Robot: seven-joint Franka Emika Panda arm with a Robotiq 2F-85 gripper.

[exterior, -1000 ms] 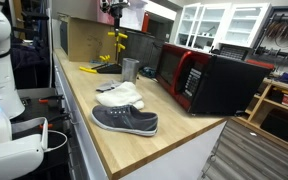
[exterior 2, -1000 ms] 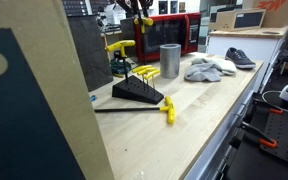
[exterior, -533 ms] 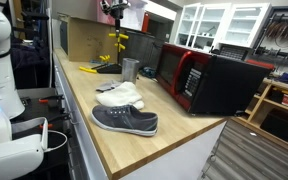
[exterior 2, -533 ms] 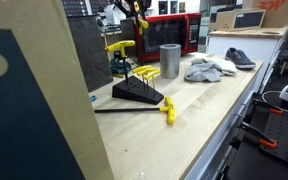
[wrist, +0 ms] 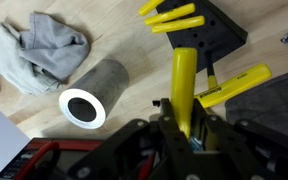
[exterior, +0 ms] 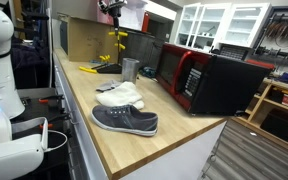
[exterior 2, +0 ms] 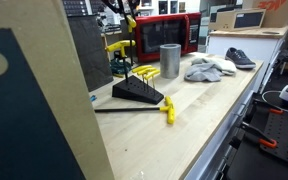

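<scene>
In the wrist view the gripper [wrist: 184,128] has its jaws clamped on a yellow-handled hex key [wrist: 184,85]. The two fingers press on the lower end of the handle, and the rest of the handle stands out straight ahead of the jaws, towards the top of the view. The key is lifted from the wooden worktop [wrist: 134,40] and touches nothing else that I can see.

Ahead of the jaws, beyond the tip of the handle, there is the black key stand [wrist: 222,28]. Three more yellow keys [wrist: 169,17] sit in it, side by side. Just beside the jaws, on the right side of the wrist view, another yellow key [wrist: 234,85] stands upright in the stand.

On the other side of the jaws, near to them, a metal cup [wrist: 94,92] stands on the worktop, and its open mouth shows as a white ring. Farther out on this same side, past the cup, a grey cloth [wrist: 44,50] lies crumpled, close to the cup.

In an exterior view the stand [exterior 2: 136,92] is low under the raised arm, with one loose yellow key [exterior 2: 169,110] on the wood just in front of it. The cup [exterior 2: 170,60], the cloth [exterior 2: 206,69] and a grey shoe [exterior 2: 239,57] follow in a row away from the jaws, and a red and black microwave [exterior: 209,80] stands well apart behind them.
</scene>
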